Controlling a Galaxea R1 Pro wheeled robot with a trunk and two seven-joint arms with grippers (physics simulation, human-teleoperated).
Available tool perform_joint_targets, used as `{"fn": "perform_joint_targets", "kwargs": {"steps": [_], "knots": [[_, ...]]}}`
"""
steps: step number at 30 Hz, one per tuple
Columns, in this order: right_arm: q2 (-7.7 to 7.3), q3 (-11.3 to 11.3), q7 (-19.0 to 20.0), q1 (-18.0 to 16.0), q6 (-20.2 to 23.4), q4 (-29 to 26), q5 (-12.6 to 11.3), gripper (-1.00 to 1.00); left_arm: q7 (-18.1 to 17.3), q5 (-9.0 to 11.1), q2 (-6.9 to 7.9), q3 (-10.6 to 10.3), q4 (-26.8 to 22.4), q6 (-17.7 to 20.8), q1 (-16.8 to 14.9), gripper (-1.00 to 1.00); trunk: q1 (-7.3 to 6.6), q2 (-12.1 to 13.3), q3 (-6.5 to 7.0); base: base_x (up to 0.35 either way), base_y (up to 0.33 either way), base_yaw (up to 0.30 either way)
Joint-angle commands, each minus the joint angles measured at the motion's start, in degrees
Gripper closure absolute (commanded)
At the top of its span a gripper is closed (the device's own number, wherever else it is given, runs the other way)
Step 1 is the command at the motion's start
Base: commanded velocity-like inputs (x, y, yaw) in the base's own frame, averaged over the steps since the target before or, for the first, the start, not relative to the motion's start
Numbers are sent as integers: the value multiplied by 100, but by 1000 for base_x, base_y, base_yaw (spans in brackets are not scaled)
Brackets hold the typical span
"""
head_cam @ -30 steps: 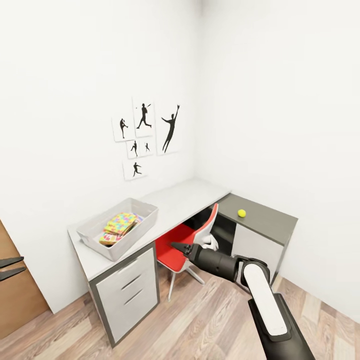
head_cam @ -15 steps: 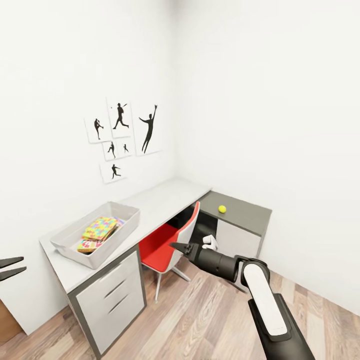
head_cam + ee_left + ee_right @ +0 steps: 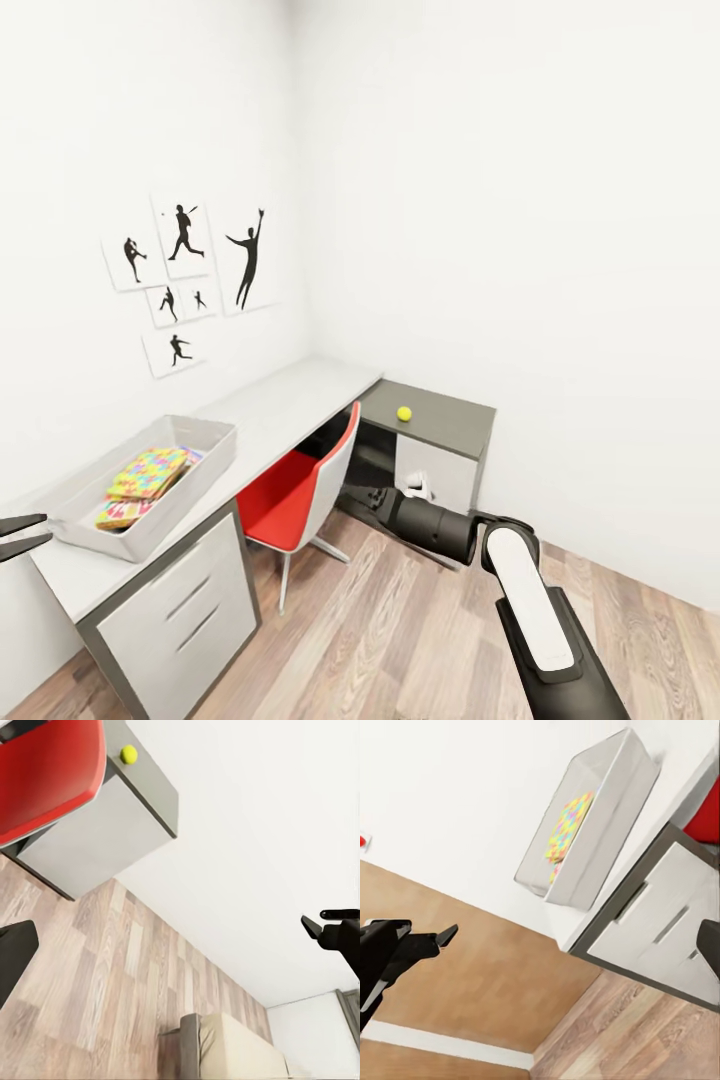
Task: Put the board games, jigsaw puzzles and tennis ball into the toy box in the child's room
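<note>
The light grey toy box [image 3: 205, 445] [image 3: 607, 802] stands on the light grey table [image 3: 290, 400] at the left. Jigsaw puzzles [image 3: 150, 472] [image 3: 568, 821] lie stacked inside it, and a printed edge [image 3: 118, 517] peeks out under them. The tennis ball [image 3: 404, 413] [image 3: 129, 754] rests on the table's lower dark grey section [image 3: 450, 425]. My left gripper [image 3: 30, 533] hangs open and empty at the picture's left edge, just in front of the toy box. My right gripper [image 3: 352, 491] hovers low beside the red chair, below the ball, fingers apart and empty.
A red chair [image 3: 300, 490] sits tucked at the table's inner corner. Grey drawers [image 3: 175, 610] fill the table's left end. Baseball silhouette pictures [image 3: 185, 270] hang on the wall. The bed [image 3: 240, 1050] stands across the wood floor [image 3: 400, 630]. A brown wooden panel [image 3: 472, 997] is beside the drawers.
The camera has turned right, so the table, toy box and pictures have slid left in the picture. Both arms keep the same pose in the view.
</note>
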Motion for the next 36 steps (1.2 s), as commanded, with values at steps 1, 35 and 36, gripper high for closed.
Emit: {"fn": "perform_joint_targets", "kwargs": {"steps": [1,35,36], "knots": [[3,-3,11,-3,22,5,13,-100,-20,3,3,-1,-1,61,2,-100,2,-4,-3,0,0,-282],[4,23,11,-3,-155,22,29,-100,-20,10,3,-8,-1,61,2,-100,2,-4,-3,0,0,-272],[4,24,11,-3,-155,22,29,-100,-20,11,3,-8,-1,61,2,-100,2,-4,-3,0,0,-179]]}}
